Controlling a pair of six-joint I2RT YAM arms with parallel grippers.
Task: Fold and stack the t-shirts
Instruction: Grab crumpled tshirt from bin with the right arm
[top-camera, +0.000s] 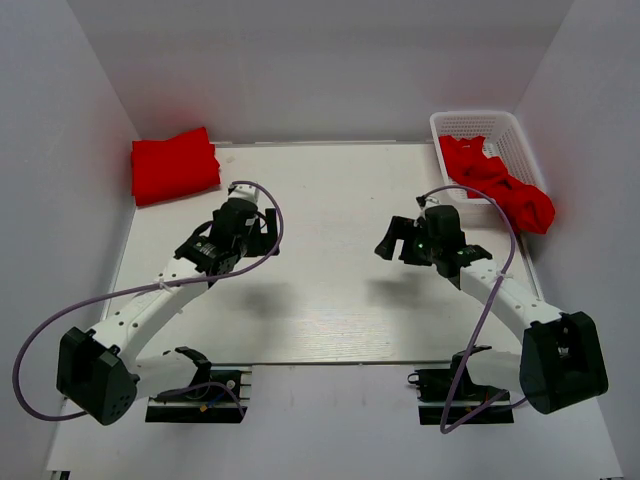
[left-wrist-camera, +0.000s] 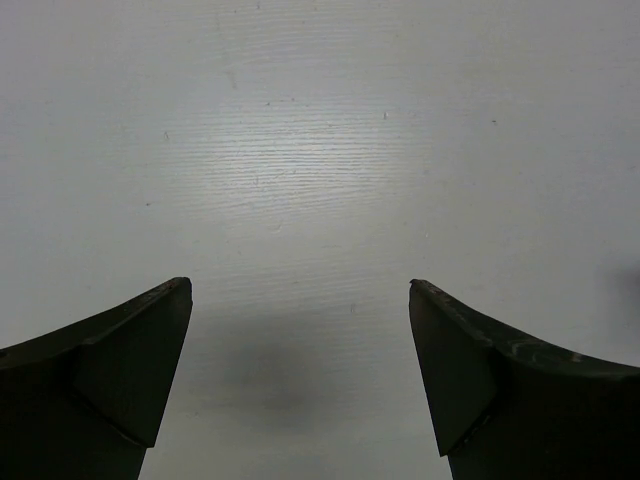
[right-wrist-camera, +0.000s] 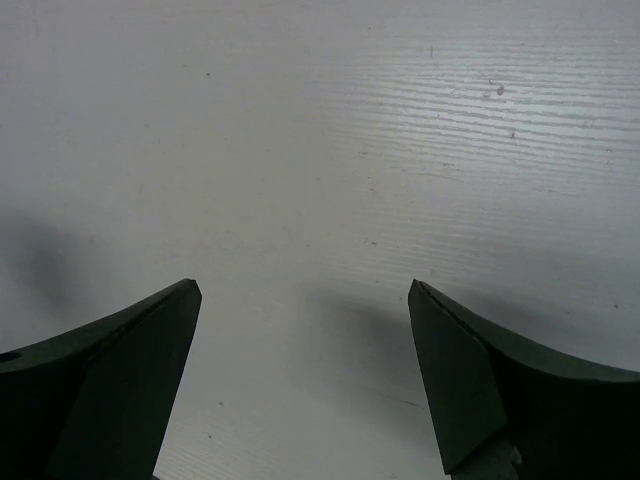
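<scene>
**On the white surface: both claws spread, shirts at the far corners**

Across the middle, the surface (top-camera: 330, 300) is pale, wood-grained board with walls on three sides. Both arms reach out over it from the near edge: the left arm (top-camera: 150, 305) angles toward the far right, and the right arm (top-camera: 510, 295) angles toward the far left. A purple cable loops along each.

At the far right corner stands a white mesh basket (top-camera: 480, 122). A crumpled shirt (top-camera: 500, 185) lies in it, bright red, and spills over its near right rim. Whether that heap is one shirt or several cannot be told.

At the far left corner lies a folded shirt (top-camera: 174, 166), also red, well apart from the basket.

The left claw (left-wrist-camera: 300, 285) hangs above bare board with its fingers spread wide and nothing between them. The right claw (right-wrist-camera: 305, 285) is likewise spread wide over bare board, gripping nothing. Neither claw is near a shirt.
</scene>
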